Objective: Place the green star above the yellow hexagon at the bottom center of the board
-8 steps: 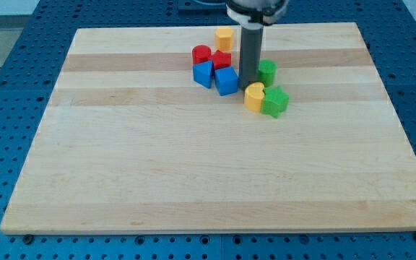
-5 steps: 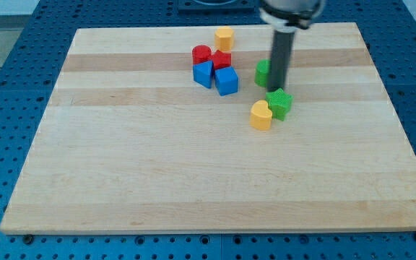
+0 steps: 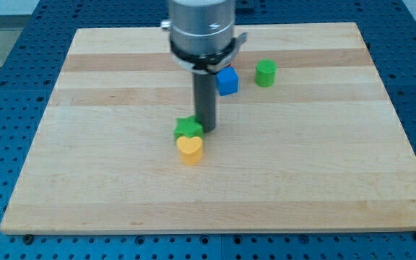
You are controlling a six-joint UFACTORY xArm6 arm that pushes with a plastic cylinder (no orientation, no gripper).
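Tip (image 3: 206,131) beside green star (image 3: 187,128).

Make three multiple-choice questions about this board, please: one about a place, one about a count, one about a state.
1. Where is my tip relative to the green star?
A. at its right edge
B. far to its left
C. below the yellow block

2. How many green blocks show?
A. one
B. two
C. four

3. The green star and the yellow block are:
A. touching
B. far apart
C. stacked

Key:
1 A: my tip meets the right edge of the green star.
2 B: the star and a green cylinder near the blue cube at the view's top.
3 A: the yellow block sits directly below the star, edges meeting, both flat on the board.
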